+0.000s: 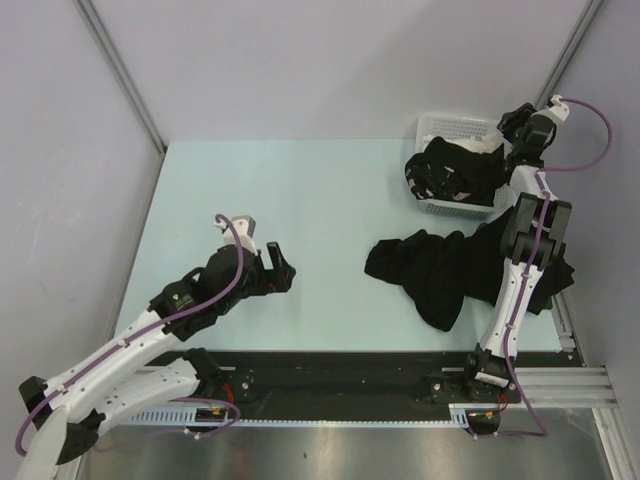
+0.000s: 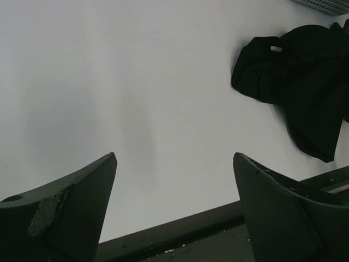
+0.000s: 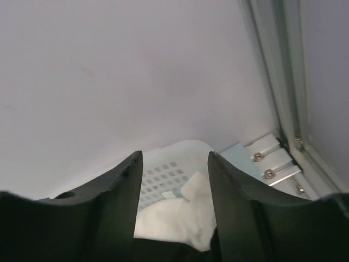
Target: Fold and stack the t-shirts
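Note:
One black t-shirt point(image 1: 430, 275) lies crumpled on the table at the right, also in the left wrist view point(image 2: 297, 76) with a small white label showing. Another black t-shirt point(image 1: 455, 170) hangs out of the white basket point(image 1: 440, 127) at the back right. My right gripper point(image 1: 520, 125) hovers over that basket. Its jaws point(image 3: 174, 155) stand apart, with a white cloth point(image 3: 174, 215) and black cloth low between them and no grip showing. My left gripper point(image 1: 280, 268) is wide open and empty point(image 2: 174, 155) over bare table at the centre left.
The basket's slotted wall point(image 3: 163, 166) stands against the back wall. More black cloth point(image 1: 560, 275) lies behind the right arm at the table's right edge. A metal frame post point(image 3: 289, 82) rises at the corner. A black rail point(image 1: 330, 370) runs along the near edge.

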Controlling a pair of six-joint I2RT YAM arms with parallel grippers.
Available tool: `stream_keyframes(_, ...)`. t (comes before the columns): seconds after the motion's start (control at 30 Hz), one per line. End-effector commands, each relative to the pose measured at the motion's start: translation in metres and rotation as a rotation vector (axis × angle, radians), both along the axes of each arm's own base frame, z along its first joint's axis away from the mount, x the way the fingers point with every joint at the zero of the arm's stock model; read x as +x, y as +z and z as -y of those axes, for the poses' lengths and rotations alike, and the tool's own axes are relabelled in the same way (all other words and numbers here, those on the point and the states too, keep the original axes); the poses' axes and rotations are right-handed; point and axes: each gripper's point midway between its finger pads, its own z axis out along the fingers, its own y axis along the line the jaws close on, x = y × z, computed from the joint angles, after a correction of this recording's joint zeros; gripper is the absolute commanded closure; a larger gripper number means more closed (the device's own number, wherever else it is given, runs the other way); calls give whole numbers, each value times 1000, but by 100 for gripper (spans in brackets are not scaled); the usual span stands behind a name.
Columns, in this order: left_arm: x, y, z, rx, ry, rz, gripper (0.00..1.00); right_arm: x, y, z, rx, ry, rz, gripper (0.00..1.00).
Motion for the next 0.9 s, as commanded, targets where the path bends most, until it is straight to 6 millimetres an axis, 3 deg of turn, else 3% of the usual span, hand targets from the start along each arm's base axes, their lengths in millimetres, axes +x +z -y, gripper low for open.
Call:
stream_keyframes(0.0,1,6,14,-31,-61,31,7,1,54,-26,-18,40,151,41)
stream_keyframes(0.17,1,7,17,-47,-76,48,6,-6,24,-49,11,86,94,26)
stream_keyframes(0.2,2,8,18,-56,-78,55,6,-9,34,-56,10,100,112,17)
stream_keyframes(0.23,2,8,18,-60,-80,57,6,-11,37,-62,16,114,110,1)
stream_keyframes(0.27,1,4,18,-59,-81,56,6,-14,30,-80,18,151,85,0)
stream_keyframes(0.3,2,5,19,-67,-81,63,6,-20,47,-90,9,167,95,0)
stream_keyframes(0.37,3,1,20,-65,-80,65,6,-28,52,-111,-24,200,74,0)
stream_keyframes(0.4,5,3,21,-69,-82,76,6,-38,63,-132,-33,230,65,0)
stream_keyframes(0.47,7,3,23,-67,-86,89,6,-50,74,-148,-76,256,52,0)
stream_keyframes(0.5,8,5,24,-67,-93,102,6,-61,81,-166,-90,285,30,0)
stream_keyframes(0.53,9,6,24,-67,-95,107,6,-66,86,-171,-138,297,12,0)
stream_keyframes(0.57,9,8,25,-69,-100,112,5,-73,78,-177,-146,300,-56,0)
stream_keyframes(0.63,9,9,25,-67,-109,122,5,-87,99,-194,-204,319,-74,0)
stream_keyframes(0.67,8,8,25,-67,-113,126,5,-96,93,-195,-266,323,-129,0)
stream_keyframes(0.7,8,8,25,-69,-114,130,5,-103,97,-214,-305,345,-139,0)
stream_keyframes(0.73,7,6,24,-75,-115,135,5,-113,105,-218,-343,343,-143,0)
stream_keyframes(0.77,7,8,26,-90,-120,147,5,-120,101,-209,-420,277,-199,0)
stream_keyframes(0.87,7,9,28,-111,-132,161,5,-140,101,-227,-521,243,-248,0)
